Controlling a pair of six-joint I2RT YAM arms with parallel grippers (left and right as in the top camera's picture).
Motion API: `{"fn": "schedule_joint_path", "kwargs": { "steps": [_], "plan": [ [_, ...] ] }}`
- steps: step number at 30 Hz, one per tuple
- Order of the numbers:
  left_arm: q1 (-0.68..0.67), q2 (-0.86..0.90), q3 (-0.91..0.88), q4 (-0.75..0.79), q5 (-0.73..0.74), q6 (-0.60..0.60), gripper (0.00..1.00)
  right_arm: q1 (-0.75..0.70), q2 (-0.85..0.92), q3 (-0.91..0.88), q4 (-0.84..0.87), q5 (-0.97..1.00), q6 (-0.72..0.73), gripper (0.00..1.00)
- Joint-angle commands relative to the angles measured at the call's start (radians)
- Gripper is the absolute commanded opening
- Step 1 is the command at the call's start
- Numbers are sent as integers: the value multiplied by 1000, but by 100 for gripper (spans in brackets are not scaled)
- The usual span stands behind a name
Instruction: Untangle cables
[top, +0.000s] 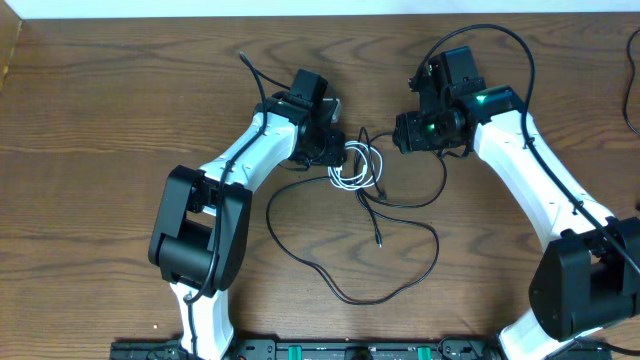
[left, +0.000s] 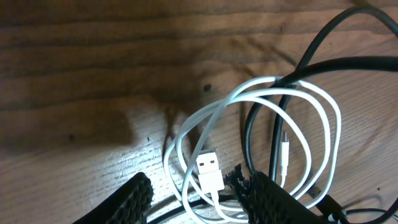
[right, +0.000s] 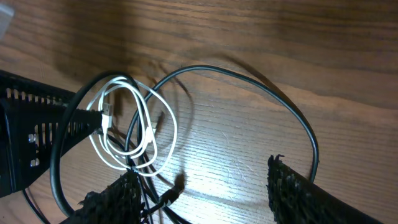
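Grained wood table (top: 120, 120); mid-frame, glossy white cable (left: 210, 173) loops cross thin black cable (right: 205, 68); left gripper (left: 198, 186) and right gripper (right: 202, 174) stand spread, pinching nothing.

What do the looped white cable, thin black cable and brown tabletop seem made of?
Looped white cable: smooth glossy plastic jacket, catching light. Thin black cable: likely rubbery plastic, duller sheen. Brown tabletop: wood or wood-look laminate, grain visible.

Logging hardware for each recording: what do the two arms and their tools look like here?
The left arm and right arm have white links and bulky black joint housings, with thick black cords running along them. A green light glows near the right wrist. The tool fingers are black with a finely ribbed texture.
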Motion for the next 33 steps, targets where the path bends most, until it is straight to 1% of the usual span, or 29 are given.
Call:
{"fn": "schedule_joint_path", "kwargs": {
  "steps": [1,3,11,15,16,17,21,24,27,33],
  "plan": [
    [0,32,3,6,-6,24,51,-3,3,16,-1,3,3,63],
    [0,43,3,7,-6,24,49,-3,3,16,-1,3,3,63],
    [0,67,3,14,-21,23,31,0,3,16,-1,3,3,63],
    [1,67,4,24,-21,23,19,1,3,16,-1,3,3,63],
    [1,67,4,25,-21,23,12,1,3,16,-1,3,3,64],
    [1,63,5,25,-21,20,8,1,3,16,-2,3,3,64],
    [6,32,18,23,-21,20,8,1,3,16,-1,3,3,65],
    [13,-28,41,13,-21,20,8,1,3,16,0,3,3,65],
    [17,-125,51,18,-22,20,8,1,3,16,0,3,3,65],
    [18,-377,55,56,-22,-3,8,2,3,16,3,3,3,67]
  ]
}}
